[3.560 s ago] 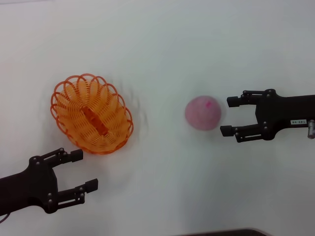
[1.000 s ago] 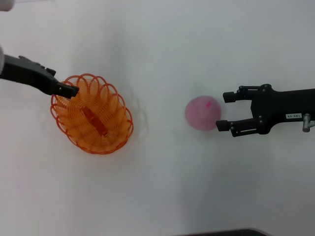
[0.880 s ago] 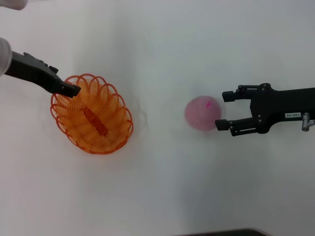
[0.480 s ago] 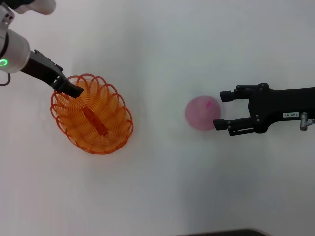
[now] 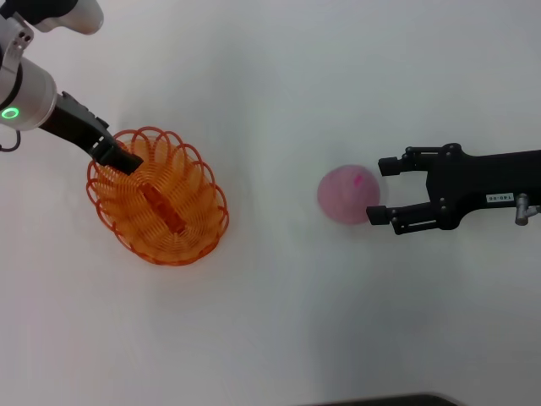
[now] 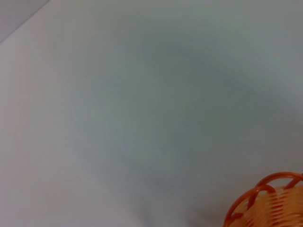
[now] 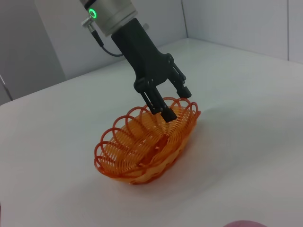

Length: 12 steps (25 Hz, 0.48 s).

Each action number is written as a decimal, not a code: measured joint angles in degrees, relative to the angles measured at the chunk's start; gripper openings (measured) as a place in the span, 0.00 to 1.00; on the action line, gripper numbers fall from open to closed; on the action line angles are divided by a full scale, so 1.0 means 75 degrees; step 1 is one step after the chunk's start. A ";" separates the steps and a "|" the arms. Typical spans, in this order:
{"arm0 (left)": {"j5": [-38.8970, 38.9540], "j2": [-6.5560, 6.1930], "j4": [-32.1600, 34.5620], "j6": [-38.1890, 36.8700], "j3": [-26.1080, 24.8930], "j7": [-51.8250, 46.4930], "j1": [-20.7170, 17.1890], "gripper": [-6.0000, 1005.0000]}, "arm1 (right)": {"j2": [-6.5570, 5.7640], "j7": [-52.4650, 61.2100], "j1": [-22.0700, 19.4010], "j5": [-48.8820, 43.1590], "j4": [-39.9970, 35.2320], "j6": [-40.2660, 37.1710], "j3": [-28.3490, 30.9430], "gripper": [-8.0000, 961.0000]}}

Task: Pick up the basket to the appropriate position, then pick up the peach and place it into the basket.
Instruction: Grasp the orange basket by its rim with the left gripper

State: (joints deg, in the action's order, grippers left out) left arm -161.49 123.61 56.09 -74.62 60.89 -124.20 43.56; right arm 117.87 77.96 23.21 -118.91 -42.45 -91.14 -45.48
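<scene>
The orange openwork basket (image 5: 157, 203) sits on the white table at the left. My left gripper (image 5: 125, 157) comes down on its far left rim. In the right wrist view this gripper (image 7: 176, 101) is open, with one finger inside the basket (image 7: 142, 146) and one outside the rim. The left wrist view shows only a bit of the basket's rim (image 6: 265, 201). The pink peach (image 5: 348, 194) lies right of centre. My right gripper (image 5: 385, 189) is open and empty, its fingertips just right of the peach, apart from it. A sliver of the peach (image 7: 244, 223) shows in the right wrist view.
The white table (image 5: 279, 321) stretches bare around both things. A dark edge (image 5: 380, 400) shows at the table's front. Grey walls (image 7: 38, 42) stand behind the table in the right wrist view.
My left arm has swung from the front left to the basket's far left rim and tilted steeper over it. The right gripper has edged slightly towards the peach. Basket and peach have not moved.
</scene>
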 joint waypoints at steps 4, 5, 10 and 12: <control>-0.0064 0.0005 -0.0127 0.0041 0.0035 -0.0002 0.0021 0.78 | -0.0001 0.0000 0.0010 -0.0006 0.0000 0.0000 -0.0004 0.91; -0.0066 0.0005 -0.0144 0.0042 0.0042 -0.0002 0.0026 0.78 | 0.0001 0.0000 0.0014 -0.0007 -0.0001 0.0008 0.0004 0.91; -0.0072 0.0007 -0.0176 0.0031 0.0068 -0.0011 0.0046 0.74 | 0.0007 0.0000 0.0019 -0.0012 -0.0005 0.0064 0.0005 0.91; -0.0073 0.0012 -0.0177 0.0008 0.0070 -0.0016 0.0064 0.71 | 0.0009 0.0000 0.0021 -0.0012 -0.0004 0.0073 0.0009 0.91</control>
State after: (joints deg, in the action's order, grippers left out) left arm -162.04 123.70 54.76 -74.56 61.42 -124.32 44.04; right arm 117.93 77.96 23.37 -119.00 -42.48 -90.59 -45.41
